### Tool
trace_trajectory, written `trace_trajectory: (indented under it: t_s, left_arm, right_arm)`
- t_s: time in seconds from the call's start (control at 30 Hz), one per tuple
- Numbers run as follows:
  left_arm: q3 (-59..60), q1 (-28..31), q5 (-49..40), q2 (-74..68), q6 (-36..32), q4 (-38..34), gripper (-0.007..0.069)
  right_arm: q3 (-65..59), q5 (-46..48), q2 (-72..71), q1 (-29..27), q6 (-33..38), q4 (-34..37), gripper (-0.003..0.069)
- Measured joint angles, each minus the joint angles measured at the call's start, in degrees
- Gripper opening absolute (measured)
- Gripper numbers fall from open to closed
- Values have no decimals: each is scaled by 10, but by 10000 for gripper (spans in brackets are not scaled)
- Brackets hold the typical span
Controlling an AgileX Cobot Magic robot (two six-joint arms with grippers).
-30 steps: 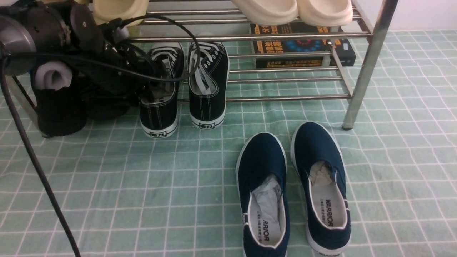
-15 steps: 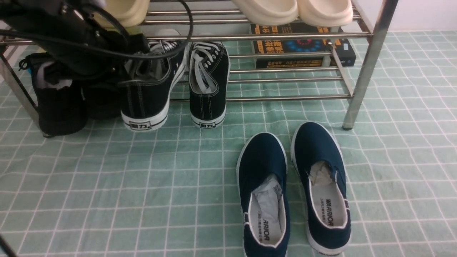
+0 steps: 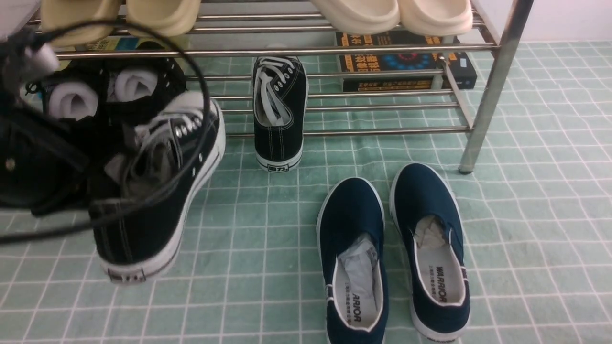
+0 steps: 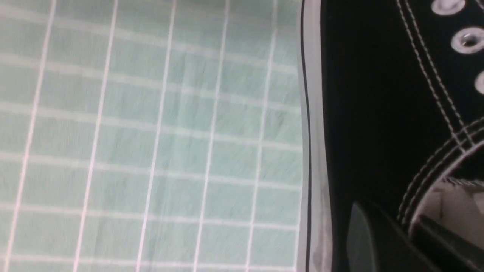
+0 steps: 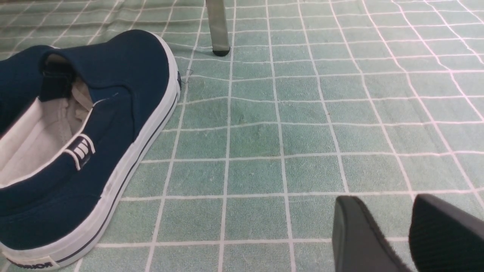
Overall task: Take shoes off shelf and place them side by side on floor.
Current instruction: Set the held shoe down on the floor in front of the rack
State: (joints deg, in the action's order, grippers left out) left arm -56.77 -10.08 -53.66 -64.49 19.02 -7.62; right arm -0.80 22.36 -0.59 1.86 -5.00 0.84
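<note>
— Mint-green gridded floor (image 3: pixel 248 286) spreads out from under the chrome shelf (image 3: pixel 497 81). What's off it so far?

— One black sneaker (image 3: pixel 158 191). It hangs in the left gripper (image 4: pixel 387 217) over the floor's left side, in front of the shelf's left end. It's tilted, heel high and toward the robot. The wrist view shows one finger (image 4: pixel 363 238) outside the canvas wall and the other inside the collar, pinching it.

— And its mate?

— The other sneaker (image 3: pixel 279 112) sits on the shelf's lower tier near the middle, heel poking out past the front bar.

— What of the right gripper (image 5: pixel 393 211)?

— Low over bare floor, fingers parted, nothing between them. It's near the navy slip-ons (image 3: pixel 430 248), which stand on the floor before the shelf's right leg.

— So which step is this?

— I'd say carrying the first shoe to its spot. Next it needs levelling and lowering sole-flat onto open floor left of the slip-ons, with room alongside for the mate. Then letting go and reaching back to the lower tier.
</note>
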Motion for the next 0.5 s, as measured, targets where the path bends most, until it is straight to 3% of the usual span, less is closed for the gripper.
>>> trace_trajectory:
  t_s: [0.27, 0.5]
  left_arm:
    - [164, 0, 159, -9, 5, -10, 8]
    - [189, 0, 264, -47, 5, -37, 8]
  right_arm:
    - [0, 0, 0, 0, 0, 0, 237]
    - [0, 0, 0, 0, 0, 0, 237]
